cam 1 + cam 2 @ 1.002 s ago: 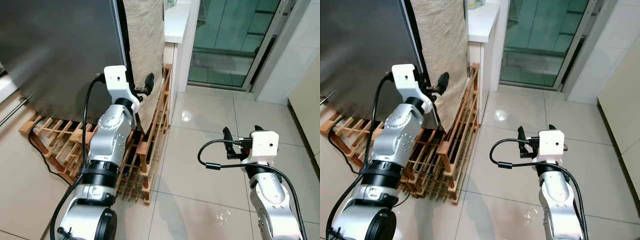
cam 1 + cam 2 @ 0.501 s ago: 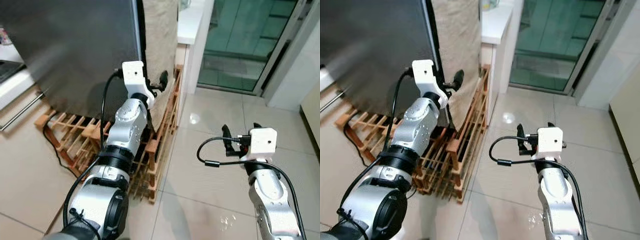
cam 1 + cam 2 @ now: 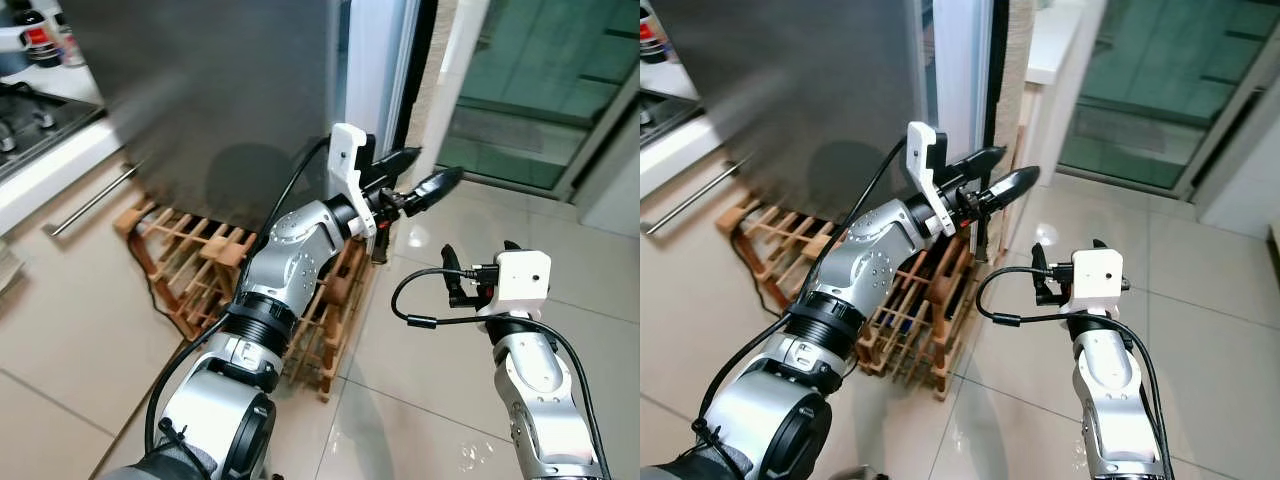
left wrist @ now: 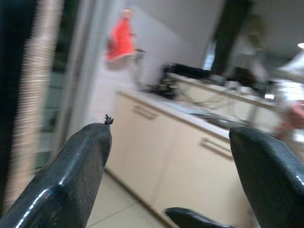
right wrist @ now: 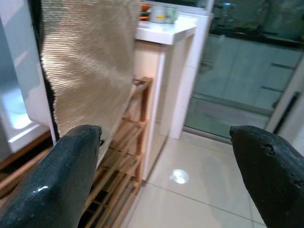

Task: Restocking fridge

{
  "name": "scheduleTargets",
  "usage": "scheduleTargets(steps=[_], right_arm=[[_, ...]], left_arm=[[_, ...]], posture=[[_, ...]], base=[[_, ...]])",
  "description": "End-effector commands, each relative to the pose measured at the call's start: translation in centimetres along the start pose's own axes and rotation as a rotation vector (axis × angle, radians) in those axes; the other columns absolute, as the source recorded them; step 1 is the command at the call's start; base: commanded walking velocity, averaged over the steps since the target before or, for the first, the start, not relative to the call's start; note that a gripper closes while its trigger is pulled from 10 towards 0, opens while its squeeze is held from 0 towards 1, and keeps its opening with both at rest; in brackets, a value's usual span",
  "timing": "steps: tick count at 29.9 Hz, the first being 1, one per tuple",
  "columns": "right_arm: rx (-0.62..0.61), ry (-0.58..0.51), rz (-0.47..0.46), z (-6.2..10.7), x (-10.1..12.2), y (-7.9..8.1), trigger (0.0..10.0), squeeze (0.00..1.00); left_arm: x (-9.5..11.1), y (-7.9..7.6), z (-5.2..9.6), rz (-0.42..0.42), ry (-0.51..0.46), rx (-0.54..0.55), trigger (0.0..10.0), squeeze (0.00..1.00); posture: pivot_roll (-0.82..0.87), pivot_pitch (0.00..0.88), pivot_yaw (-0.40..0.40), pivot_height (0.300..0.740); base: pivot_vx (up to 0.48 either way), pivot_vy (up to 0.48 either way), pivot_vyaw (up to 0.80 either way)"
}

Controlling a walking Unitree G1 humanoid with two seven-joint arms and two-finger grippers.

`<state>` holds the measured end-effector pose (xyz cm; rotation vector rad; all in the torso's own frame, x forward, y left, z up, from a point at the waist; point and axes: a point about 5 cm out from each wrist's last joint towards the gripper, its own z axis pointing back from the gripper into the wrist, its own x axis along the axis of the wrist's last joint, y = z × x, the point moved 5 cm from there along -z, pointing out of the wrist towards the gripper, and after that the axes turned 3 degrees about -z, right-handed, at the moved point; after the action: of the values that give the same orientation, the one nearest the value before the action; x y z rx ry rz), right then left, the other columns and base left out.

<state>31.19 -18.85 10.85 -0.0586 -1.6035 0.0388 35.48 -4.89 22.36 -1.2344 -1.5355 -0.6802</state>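
Observation:
The fridge (image 3: 220,90) is a tall grey steel box at the upper left. A white door edge (image 3: 375,60) shows beside a dark gap, with a beige woven cloth (image 5: 90,57) hanging on its side. My left gripper (image 3: 423,172) is held out just in front of that white edge, pointing right, open and holding nothing. In the left wrist view, which is blurred, its fingers (image 4: 71,175) stand wide apart over distant cabinets. My right gripper (image 3: 480,250) hovers over the tiled floor to the right of the fridge, open and empty.
A wooden slatted rack (image 3: 200,250) lies under and beside the fridge, with a black cable running over it. A counter with a stove (image 3: 40,100) is at the far left. A white counter (image 5: 166,28) and a glass sliding door (image 3: 530,90) stand behind. Glossy floor tiles (image 3: 420,400) spread to the right.
The camera has shifted, so the fridge now fills more of the view. My left arm has swung right and its gripper has turned outward. A white door edge has appeared. The right arm has barely moved.

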Motion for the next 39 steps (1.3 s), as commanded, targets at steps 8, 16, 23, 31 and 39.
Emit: scheduleTargets(steps=[8, 16, 23, 31, 39], right_arm=[[-0.005, 0.010, 0.004, 0.4, -0.4, -0.2, 10.0, 0.00], [0.051, 0.006, -0.023, 0.0, -0.4, 0.8, 10.0, 0.00], [0.147, 0.018, -0.067, -2.0, -0.4, 3.2, 10.0, 0.00], [0.234, -0.002, -0.104, -6.1, 1.1, 5.5, 10.0, 0.00], [0.346, 0.000, -0.152, -9.4, 3.0, 8.3, 10.0, 0.00]], left_arm=[[1.0, -1.5, 1.6, -0.018, -0.069, 0.040, 10.0, 0.00], [6.6, 4.5, 11.4, -0.157, -0.196, 0.453, 10.0, 0.00], [5.6, 9.7, 19.8, -0.304, -0.089, 1.024, 10.0, 0.00], [2.2, 11.0, 24.7, -0.357, 0.111, 1.248, 10.0, 0.00], [2.0, 10.8, 25.6, -0.393, 0.117, 1.303, 10.0, 0.00]], posture=[[-0.11, 0.000, 0.047, 0.740], [-0.05, 0.000, 0.026, 0.740], [-0.01, 0.000, 0.014, 0.740], [0.01, 0.000, 0.010, 0.740], [0.03, 0.000, -0.006, 0.740]], base=[[0.000, 0.000, 0.00], [0.000, 0.000, 0.00], [0.000, 0.000, 0.00], [0.000, 0.000, 0.00], [0.000, 0.000, 0.00]])
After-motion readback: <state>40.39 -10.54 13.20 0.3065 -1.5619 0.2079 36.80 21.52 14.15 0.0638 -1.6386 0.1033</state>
